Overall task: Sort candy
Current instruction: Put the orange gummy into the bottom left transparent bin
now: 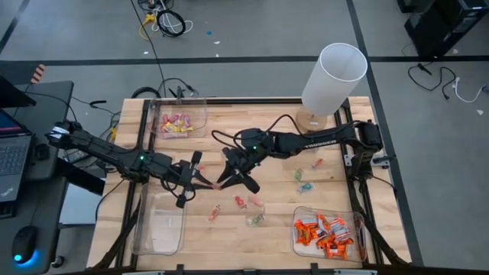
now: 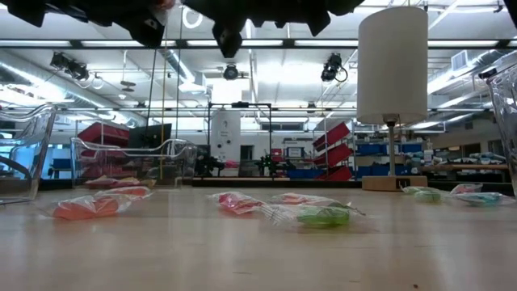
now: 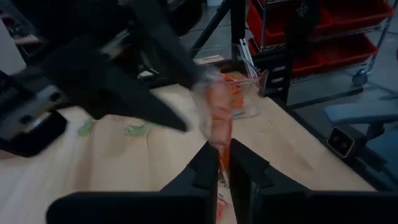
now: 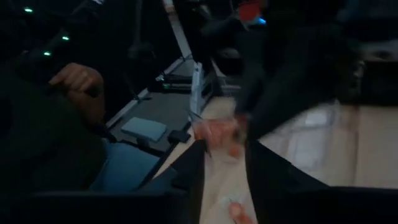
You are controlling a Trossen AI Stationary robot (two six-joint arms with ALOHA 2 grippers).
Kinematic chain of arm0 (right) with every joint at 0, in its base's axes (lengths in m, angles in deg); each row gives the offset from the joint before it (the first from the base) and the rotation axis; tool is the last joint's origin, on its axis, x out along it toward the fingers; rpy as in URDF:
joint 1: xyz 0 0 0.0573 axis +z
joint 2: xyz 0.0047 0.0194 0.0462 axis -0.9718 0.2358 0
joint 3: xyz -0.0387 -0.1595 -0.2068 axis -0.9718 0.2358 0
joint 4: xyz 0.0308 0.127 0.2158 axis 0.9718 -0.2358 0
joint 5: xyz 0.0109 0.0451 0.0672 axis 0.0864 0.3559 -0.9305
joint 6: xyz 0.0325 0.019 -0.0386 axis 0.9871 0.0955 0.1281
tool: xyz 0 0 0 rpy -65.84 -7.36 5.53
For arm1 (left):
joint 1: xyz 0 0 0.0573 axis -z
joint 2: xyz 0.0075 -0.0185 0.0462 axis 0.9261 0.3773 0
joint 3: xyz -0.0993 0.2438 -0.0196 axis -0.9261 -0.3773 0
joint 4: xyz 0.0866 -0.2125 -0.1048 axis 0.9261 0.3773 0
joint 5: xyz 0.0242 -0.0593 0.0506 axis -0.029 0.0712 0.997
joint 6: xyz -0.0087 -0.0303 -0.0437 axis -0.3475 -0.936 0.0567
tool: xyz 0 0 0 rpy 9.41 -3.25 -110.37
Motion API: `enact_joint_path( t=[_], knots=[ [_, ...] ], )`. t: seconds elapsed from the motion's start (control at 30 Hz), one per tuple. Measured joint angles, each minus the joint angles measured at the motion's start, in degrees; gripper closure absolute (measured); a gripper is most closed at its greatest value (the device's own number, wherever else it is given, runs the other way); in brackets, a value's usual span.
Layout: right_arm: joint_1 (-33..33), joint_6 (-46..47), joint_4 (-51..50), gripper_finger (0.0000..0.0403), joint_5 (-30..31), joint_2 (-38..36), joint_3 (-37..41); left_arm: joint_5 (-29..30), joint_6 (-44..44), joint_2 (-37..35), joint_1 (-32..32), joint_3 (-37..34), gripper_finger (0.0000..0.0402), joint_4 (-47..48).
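My left gripper (image 3: 225,163) is clamped on an orange candy (image 3: 217,118) mid-surface, my right gripper (image 1: 229,177) loosening beside it. Orange and pink bins are partly filled; several candies (image 1: 252,202) lie loose, and one bin (image 1: 159,223) looks empty.

A wooden table (image 1: 252,229) carries three clear bins (image 1: 182,120), one at the back left, one front left, one front right, a white lamp (image 1: 330,79) at the back, and scattered candies (image 1: 254,219) mid-table.
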Motion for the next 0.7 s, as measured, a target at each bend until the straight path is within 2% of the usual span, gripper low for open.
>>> enact_joint_path(
  t=[0.2,0.37,0.47,0.7],
  knots=[
    [-1.9,-0.2,-8.1,0.0267,0.8,-0.4,0.0,-0.1,-9.4,-2.0,1.7,0.0,0.0371,2.9],
    [-3.3,-1.8,-14.4,0.0266,2.2,-0.5,0.0,-0.2,-19.5,-4.8,3.7,0.0,0.0371,5.3],
    [-3.5,-3.2,-17.8,0.0267,4.5,-0.5,0.0,-0.8,-28.7,-6.3,4.5,0.0,0.0371,7.8],
    [-4.0,-5.4,-20.5,0.0266,5.3,-0.5,0.0,-12.5,-53.6,-7.9,4.7,0.0,0.0371,15.1]
  ],
)
